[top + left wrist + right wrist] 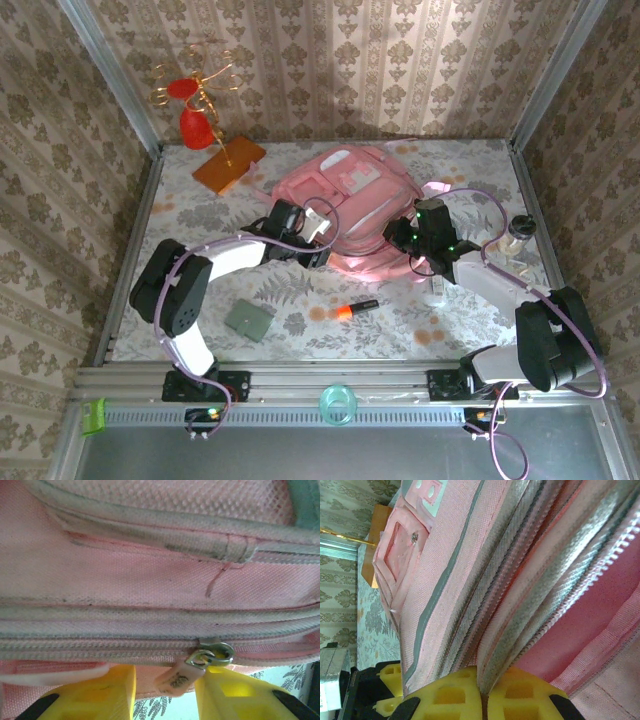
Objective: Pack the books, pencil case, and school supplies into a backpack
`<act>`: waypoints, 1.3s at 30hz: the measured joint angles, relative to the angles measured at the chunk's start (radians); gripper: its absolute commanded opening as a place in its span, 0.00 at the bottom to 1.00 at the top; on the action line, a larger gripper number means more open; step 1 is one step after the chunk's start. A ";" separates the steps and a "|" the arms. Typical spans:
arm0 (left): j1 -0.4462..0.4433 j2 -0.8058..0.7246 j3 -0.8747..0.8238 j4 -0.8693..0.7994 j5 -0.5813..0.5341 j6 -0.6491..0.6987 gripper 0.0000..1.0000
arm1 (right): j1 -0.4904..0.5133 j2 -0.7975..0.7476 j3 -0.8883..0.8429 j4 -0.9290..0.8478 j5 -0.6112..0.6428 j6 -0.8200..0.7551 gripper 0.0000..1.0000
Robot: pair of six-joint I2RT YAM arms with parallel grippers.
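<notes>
The pink backpack [350,195] lies flat at the back middle of the table. My left gripper [320,248] is at its near left edge. In the left wrist view it stands open [165,700], and the pale zipper pull [177,679] hangs between the yellow fingers [100,695], close to the right one. My right gripper [408,243] is at the bag's near right edge, shut [482,700] on a fold of the backpack [470,580] beside the open zipper. The orange-and-black marker [352,308] lies in front of the bag. A slim whitish stick [436,290] lies by the right arm. The books are out of view.
A grey-green square pouch [248,320] lies near the front left. An orange-brown board [228,163] with a gold wire stand is at the back left. A small jar [520,232] stands by the right wall. A teal ring [338,403] rests on the front rail.
</notes>
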 measured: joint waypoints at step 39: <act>0.101 -0.046 0.021 -0.030 0.031 -0.023 0.00 | -0.034 -0.021 0.000 -0.035 -0.008 -0.114 0.00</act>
